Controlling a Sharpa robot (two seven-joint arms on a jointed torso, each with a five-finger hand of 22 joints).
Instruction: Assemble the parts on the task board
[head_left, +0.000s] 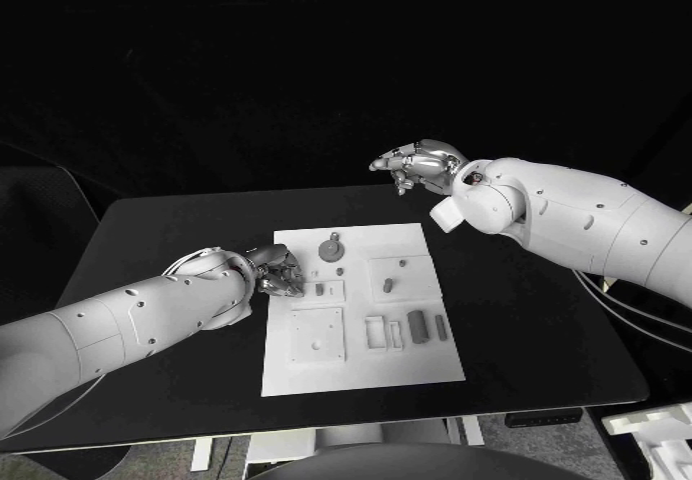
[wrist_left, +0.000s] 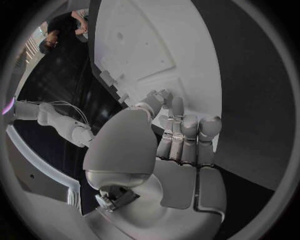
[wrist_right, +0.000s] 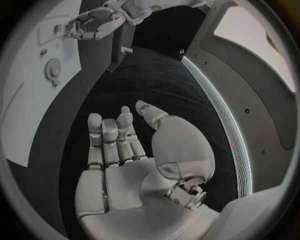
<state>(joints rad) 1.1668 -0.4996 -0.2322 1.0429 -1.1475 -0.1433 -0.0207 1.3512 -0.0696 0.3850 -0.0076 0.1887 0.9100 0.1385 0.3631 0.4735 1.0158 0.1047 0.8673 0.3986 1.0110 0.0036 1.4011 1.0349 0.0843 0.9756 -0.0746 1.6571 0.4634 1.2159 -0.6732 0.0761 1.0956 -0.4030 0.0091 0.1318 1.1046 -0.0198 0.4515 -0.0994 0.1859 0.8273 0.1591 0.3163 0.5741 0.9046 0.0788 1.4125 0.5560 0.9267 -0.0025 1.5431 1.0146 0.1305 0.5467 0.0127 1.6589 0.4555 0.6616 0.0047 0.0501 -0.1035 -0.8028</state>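
Right now the left hand (head_left: 271, 272) is hovering at the left edge of the task board (head_left: 361, 375), its fingers curled and holding a small part, probably so it can fit that part among the small parts lying just beside it. Meanwhile the right hand (head_left: 418, 165) is hanging well back beyond the board's far edge over the black table (head_left: 548, 330), released with nothing in its palm, likely keeping clear of the working area. Grey parts, among them a round part (head_left: 333, 246) near the far edge and an upright bar (head_left: 418, 326) towards the near right, are resting on the board, so assembly is looking barely begun.
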